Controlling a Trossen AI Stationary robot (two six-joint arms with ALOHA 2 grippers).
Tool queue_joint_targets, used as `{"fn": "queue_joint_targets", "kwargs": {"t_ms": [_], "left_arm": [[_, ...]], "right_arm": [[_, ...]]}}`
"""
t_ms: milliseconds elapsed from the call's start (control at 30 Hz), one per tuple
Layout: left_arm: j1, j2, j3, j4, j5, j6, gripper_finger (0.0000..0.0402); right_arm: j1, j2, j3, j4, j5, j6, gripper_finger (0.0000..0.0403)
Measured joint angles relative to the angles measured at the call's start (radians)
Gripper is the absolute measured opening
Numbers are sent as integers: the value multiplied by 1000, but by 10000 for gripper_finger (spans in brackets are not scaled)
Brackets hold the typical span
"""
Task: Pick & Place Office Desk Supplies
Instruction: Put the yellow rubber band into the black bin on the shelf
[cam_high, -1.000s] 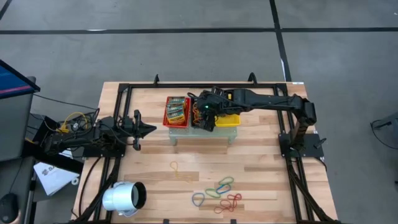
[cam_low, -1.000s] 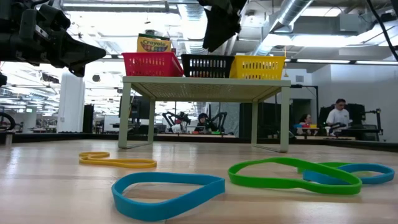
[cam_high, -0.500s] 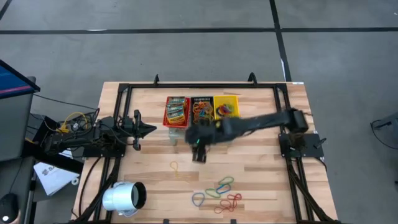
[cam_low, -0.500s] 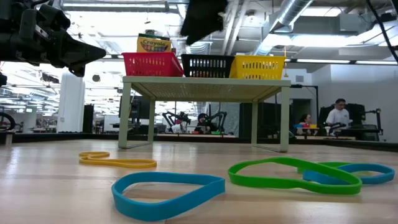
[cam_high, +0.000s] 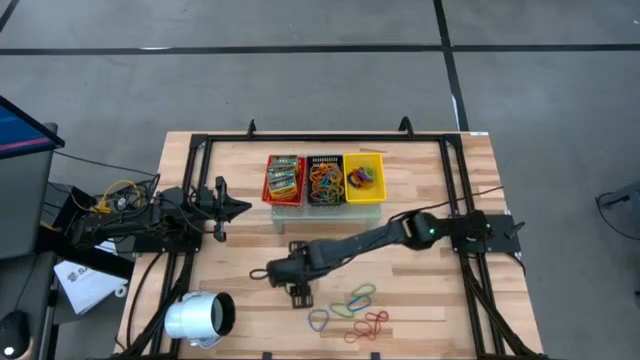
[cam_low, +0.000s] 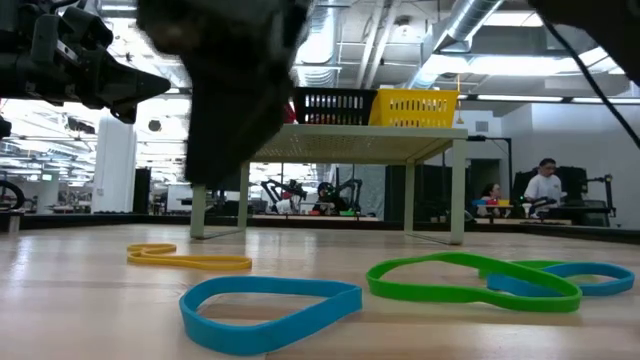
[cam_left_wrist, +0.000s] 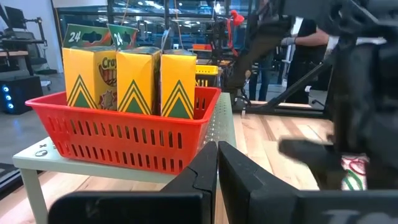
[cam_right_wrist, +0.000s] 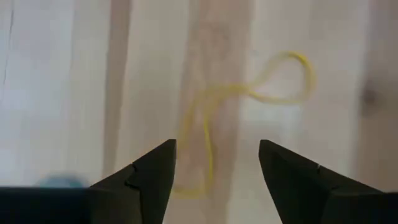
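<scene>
- At the table's left edge, the left gripper (cam_high: 222, 208) is waiting clenched and empty, its fingers (cam_left_wrist: 214, 177) pressed together and pointing toward the red basket (cam_left_wrist: 124, 134) of crayon boxes (cam_left_wrist: 134, 81) on the small raised shelf (cam_high: 325, 210).
- Near the table's middle, slightly left, the right gripper (cam_high: 275, 272) is hanging with its jaws released and nothing between them; the right arm is reaching in a long diagonal from its base at the right.
- Directly under that gripper, the yellow rubber band (cam_right_wrist: 214, 134) is lying flat on the wood, alone and well apart from the other loops; in the high view the arm is covering it.
- In the right wrist view the band is showing between the two open fingers (cam_right_wrist: 143, 180), its long axis running away from the wrist and its rounded loop end bending off toward one finger.
- Judging from this, the right arm is far nearer than the left, and the coming move is turning on lowering straight down so that the jaws are closing across the band's narrow width.
- To the right and nearer, the remaining loops are sitting in a loose cluster: two blue bands (cam_low: 270, 310), two green bands (cam_low: 470, 280) and red ones (cam_high: 372, 322).
- Far behind them, the black basket (cam_high: 325, 180) and yellow basket (cam_high: 364, 178) are holding sorted bands.
</scene>
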Motion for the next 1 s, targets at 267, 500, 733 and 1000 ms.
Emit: {"fn": "queue_joint_targets", "kwargs": {"t_ms": [267,500,733,1000], "left_arm": [[0,0,0,-1,0,0,8],[0,0,0,-2,0,0,8],[0,0,0,-1,0,0,8],[0,0,0,-1,0,0,8]], "right_arm": [[-3,60,-12,35,-29,48,227],[5,85,-8,38,-19,74,221],[-7,96,-5,-22,-21,103,112],[-22,97,-7,-39,-49,100,10]]}}
